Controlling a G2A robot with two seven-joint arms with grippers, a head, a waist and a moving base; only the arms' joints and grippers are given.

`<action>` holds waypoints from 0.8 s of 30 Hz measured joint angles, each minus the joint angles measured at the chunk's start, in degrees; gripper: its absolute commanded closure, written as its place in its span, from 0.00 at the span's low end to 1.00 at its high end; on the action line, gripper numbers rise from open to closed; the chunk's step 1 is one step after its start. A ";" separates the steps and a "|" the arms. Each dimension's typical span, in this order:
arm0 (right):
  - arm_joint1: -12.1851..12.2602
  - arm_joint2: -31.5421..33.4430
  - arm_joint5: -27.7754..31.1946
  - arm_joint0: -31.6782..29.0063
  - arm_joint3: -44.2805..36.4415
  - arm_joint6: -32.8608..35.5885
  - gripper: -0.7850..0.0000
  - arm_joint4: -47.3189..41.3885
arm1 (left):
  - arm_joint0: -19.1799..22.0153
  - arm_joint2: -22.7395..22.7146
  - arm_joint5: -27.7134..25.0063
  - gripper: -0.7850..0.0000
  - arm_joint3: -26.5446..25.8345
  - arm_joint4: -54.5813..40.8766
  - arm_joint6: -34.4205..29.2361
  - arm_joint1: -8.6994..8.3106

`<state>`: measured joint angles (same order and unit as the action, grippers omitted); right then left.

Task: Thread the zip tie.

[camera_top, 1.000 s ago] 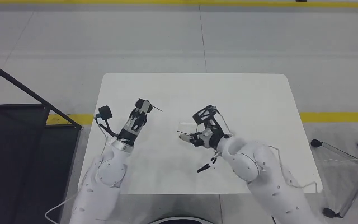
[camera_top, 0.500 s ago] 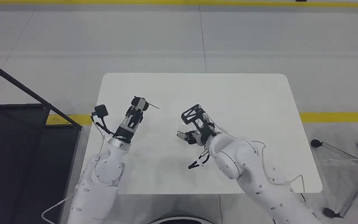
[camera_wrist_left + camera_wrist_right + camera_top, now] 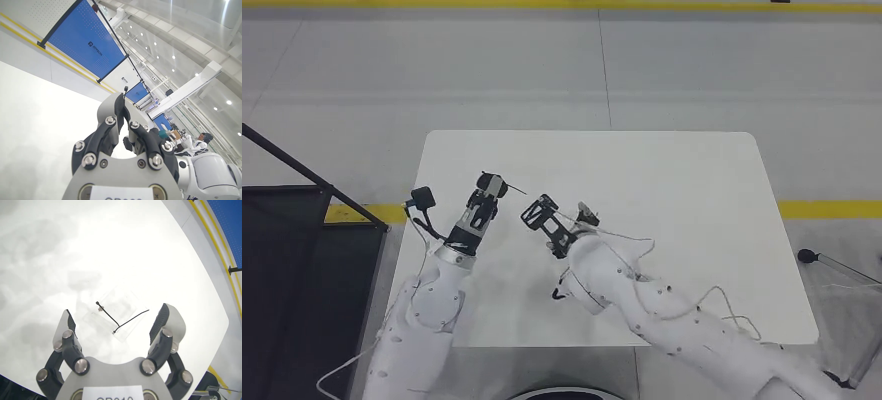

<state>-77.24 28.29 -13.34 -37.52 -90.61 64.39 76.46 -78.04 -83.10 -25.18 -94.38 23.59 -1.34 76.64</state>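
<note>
My left gripper (image 3: pixel 492 187) is over the table's left part, shut on a thin black zip tie (image 3: pixel 515 188) whose free end sticks out toward the right. In the left wrist view the tie's head (image 3: pixel 126 88) pokes up above the closed pads (image 3: pixel 119 106). My right gripper (image 3: pixel 541 213) hangs open just right of it, above the white table (image 3: pixel 692 180). Below its spread fingers (image 3: pixel 162 321) lie two more black zip ties (image 3: pixel 108 314) (image 3: pixel 132 319), which cross in a V on the tabletop.
The two loose ties rest on a clear plastic sheet (image 3: pixel 124 308) on the table. A black-framed panel (image 3: pixel 292 260) stands off the table's left edge. The right half of the table has free room.
My right gripper has swung left across the table, ending close to the left gripper. The left gripper shifted slightly up and left early on, then held still with its tie.
</note>
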 measured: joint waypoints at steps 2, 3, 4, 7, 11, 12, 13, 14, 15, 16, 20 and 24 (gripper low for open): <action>-0.97 -0.35 0.43 0.77 2.33 0.20 0.24 -0.47 | 0.00 0.00 0.00 1.00 0.00 0.00 0.00 0.00; -1.34 -0.41 0.56 1.04 3.22 0.06 0.27 -0.63 | 0.00 0.00 0.00 1.00 0.00 0.00 0.00 0.00; -1.71 -0.48 0.67 1.26 4.02 -0.07 0.31 -0.75 | 0.00 0.00 0.00 1.00 0.00 0.00 0.00 0.00; -2.69 -0.43 0.76 1.56 5.90 -0.44 0.33 -0.95 | 0.00 0.00 0.00 1.00 0.00 0.00 0.00 0.00; -3.75 -0.03 0.49 1.50 6.00 -0.80 0.33 -0.64 | -0.24 -1.16 1.65 1.00 -0.50 -0.02 0.27 -0.13; -3.95 0.02 0.47 1.44 6.02 -0.74 0.33 -0.44 | -0.28 -1.22 2.11 1.00 -0.51 0.09 0.61 -0.12; -4.14 0.07 0.48 1.37 6.05 -0.65 0.34 -0.24 | -0.30 -1.23 2.54 1.00 -0.46 0.13 0.98 -0.11; -4.39 0.10 0.58 1.31 6.12 -0.52 0.35 0.08 | -0.29 -1.26 3.12 1.00 -0.36 0.13 1.43 -0.08; -4.58 0.12 0.69 1.28 6.24 -0.41 0.36 0.34 | -0.25 -1.35 3.54 1.00 -0.31 0.12 1.73 -0.07; -4.77 0.15 0.82 1.24 6.43 -0.28 0.38 0.57 | -0.22 -1.48 3.95 1.00 -0.27 0.05 1.97 -0.07; -5.67 0.37 1.55 1.18 7.73 0.26 0.51 1.30 | -0.32 -2.14 5.39 1.00 -0.36 -0.27 2.50 -0.10; -6.43 0.63 2.05 0.92 8.65 0.49 0.53 1.93 | -0.53 -2.68 6.63 1.00 -0.56 -0.03 3.07 -0.14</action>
<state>-83.67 28.91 -11.29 -36.60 -81.96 64.88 78.39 -78.58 -85.78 -18.55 -94.93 23.56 1.73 76.50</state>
